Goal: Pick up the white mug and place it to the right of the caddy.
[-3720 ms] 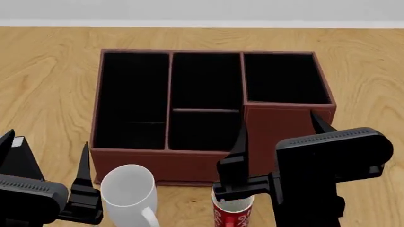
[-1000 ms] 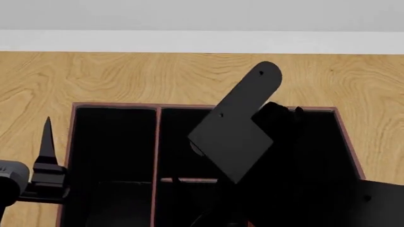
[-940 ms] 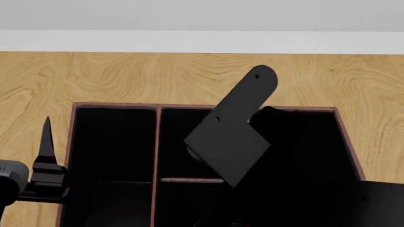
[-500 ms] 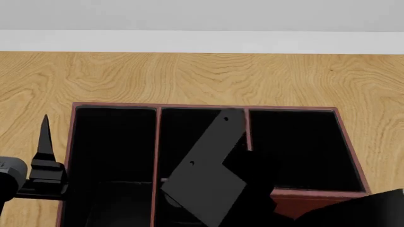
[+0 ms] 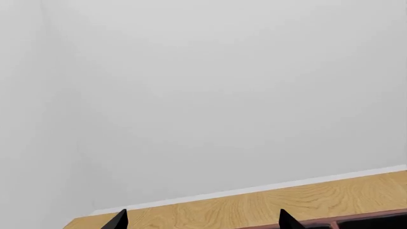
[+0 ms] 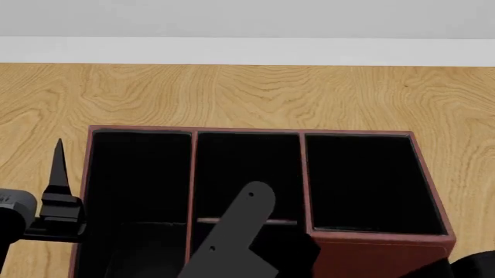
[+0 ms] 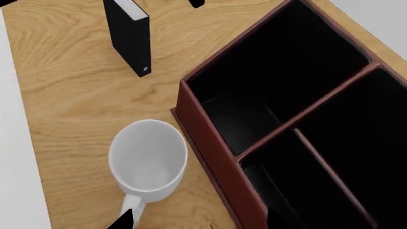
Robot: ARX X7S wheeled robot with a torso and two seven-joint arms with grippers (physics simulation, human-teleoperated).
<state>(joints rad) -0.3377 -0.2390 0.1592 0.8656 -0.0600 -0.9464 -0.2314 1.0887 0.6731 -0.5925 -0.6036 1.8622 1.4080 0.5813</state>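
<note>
Currently the white mug [image 7: 148, 157] is seen only in the right wrist view, standing upright on the wooden table [image 6: 232, 92], mouth up, just beside the outer wall of the caddy [image 6: 363, 246]; its handle points away from that wall, so it is judged free to be taken from above. A small black box [image 7: 130, 33] stands well apart from it. The right gripper [image 7: 197, 220] is positioned above the mug, empty, with only its two fingertips in view, set apart; how wide is not measurable. The left gripper [image 5: 200, 220] holds nothing, its tips spread, aimed at the wall beyond the table. No grasp has been made yet.
</note>
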